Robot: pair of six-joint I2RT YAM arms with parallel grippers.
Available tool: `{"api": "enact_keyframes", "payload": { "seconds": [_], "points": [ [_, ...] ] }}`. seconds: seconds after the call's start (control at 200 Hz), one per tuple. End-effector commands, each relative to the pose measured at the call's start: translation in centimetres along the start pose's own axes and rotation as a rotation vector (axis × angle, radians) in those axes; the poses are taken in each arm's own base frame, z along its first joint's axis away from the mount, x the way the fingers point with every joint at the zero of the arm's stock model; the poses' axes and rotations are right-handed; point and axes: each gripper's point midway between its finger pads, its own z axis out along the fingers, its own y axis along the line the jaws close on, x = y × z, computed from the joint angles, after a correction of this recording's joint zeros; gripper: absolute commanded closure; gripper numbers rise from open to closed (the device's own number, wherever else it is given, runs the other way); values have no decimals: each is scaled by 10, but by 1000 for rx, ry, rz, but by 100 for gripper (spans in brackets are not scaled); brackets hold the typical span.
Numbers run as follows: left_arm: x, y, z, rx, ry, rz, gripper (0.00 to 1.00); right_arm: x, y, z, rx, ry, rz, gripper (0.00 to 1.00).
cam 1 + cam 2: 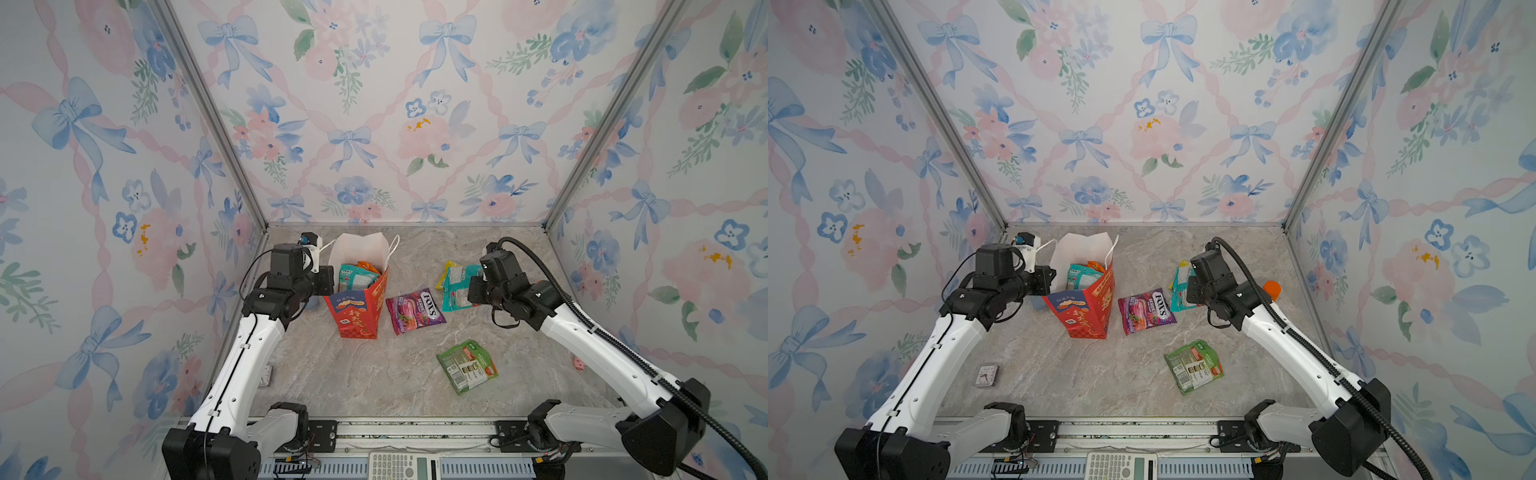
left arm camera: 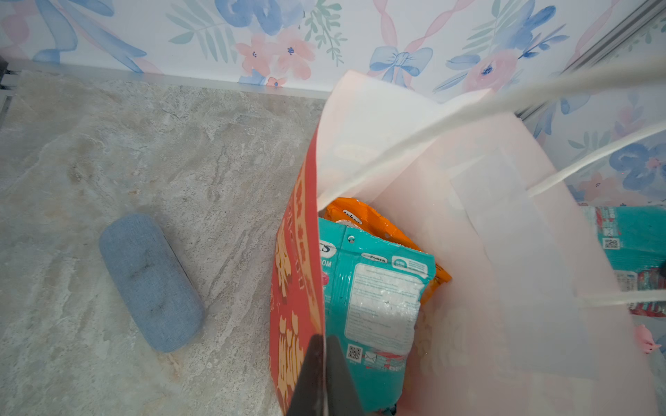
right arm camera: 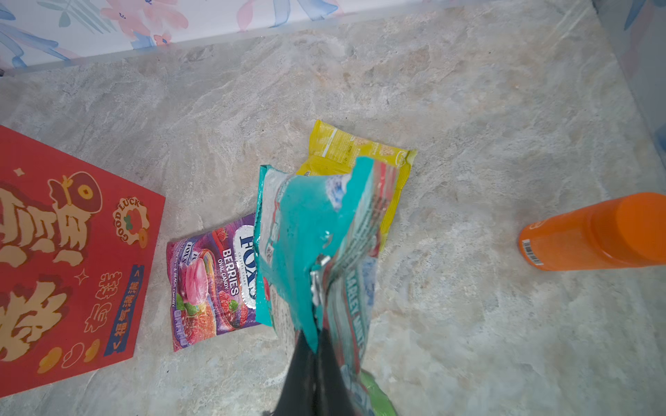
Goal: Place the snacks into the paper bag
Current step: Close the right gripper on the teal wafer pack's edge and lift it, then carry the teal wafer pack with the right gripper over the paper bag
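The red paper bag [image 1: 357, 311] stands upright at mid-table with its white inside showing. My left gripper [image 2: 324, 345] is shut on the bag's left red wall [image 2: 293, 288] at the rim. A teal packet [image 2: 374, 288] and an orange packet [image 2: 360, 216] sit inside. My right gripper [image 3: 317, 342] is shut on another teal packet [image 3: 306, 223], which hangs crumpled from it to the right of the bag. A yellow packet [image 3: 346, 151] lies behind that one and a purple FOX'S packet [image 1: 415, 311] lies beside the bag. A green packet [image 1: 467, 365] lies nearer the front.
A blue-grey case [image 2: 151, 281] lies left of the bag. An orange bottle [image 3: 594, 234] lies at the right wall. A tiny pink pig [image 1: 579, 363] sits by the right arm. A small card [image 1: 986, 375] lies front left and a calculator [image 1: 403, 465] on the front rail.
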Motion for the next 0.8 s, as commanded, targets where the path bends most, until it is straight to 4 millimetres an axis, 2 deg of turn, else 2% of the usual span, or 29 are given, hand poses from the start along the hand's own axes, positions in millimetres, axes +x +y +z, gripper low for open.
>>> {"api": "enact_keyframes", "payload": {
  "seconds": [0.0, 0.37, 0.795],
  "points": [
    [-13, -3, -7, 3, -45, 28, 100, -25, 6, -18, 4, -67, -44, 100],
    [-14, -4, -8, 9, -46, 26, 100, -75, 55, -41, -88, -175, -119, 100],
    [-15, -5, -7, 17, -46, 26, 100, -152, 121, -73, -219, -330, -216, 100]
  ]
}}
